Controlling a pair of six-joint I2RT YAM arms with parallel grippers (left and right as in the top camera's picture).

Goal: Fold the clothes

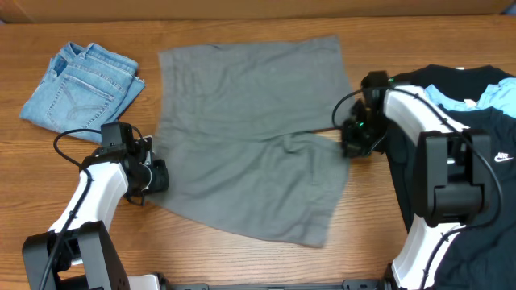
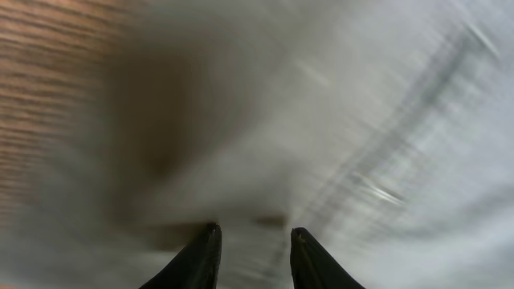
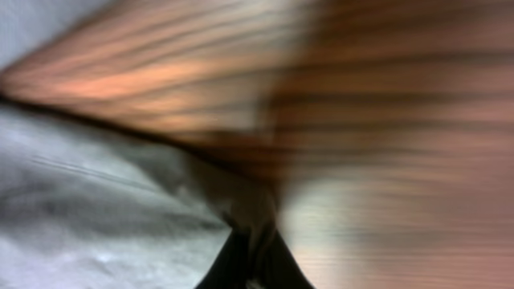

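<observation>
Large grey shorts (image 1: 250,129) lie spread flat across the middle of the table. My left gripper (image 1: 157,176) is at the shorts' left edge; in the blurred left wrist view its fingers (image 2: 255,237) are apart over grey cloth (image 2: 337,128). My right gripper (image 1: 348,145) is at the shorts' right edge, at the inner corner of the front leg's hem. In the blurred right wrist view its fingers (image 3: 255,245) are closed on a pinch of grey cloth (image 3: 104,209), with bare wood beyond. Folded light-blue jeans (image 1: 79,83) lie at the far left. Black T-shirts (image 1: 476,121) are heaped at the right.
A light-blue garment (image 1: 484,98) lies on the black heap under my right arm. The wooden table (image 1: 371,234) shows in front of the shorts and between them and the jeans. Both arm bases stand at the front edge.
</observation>
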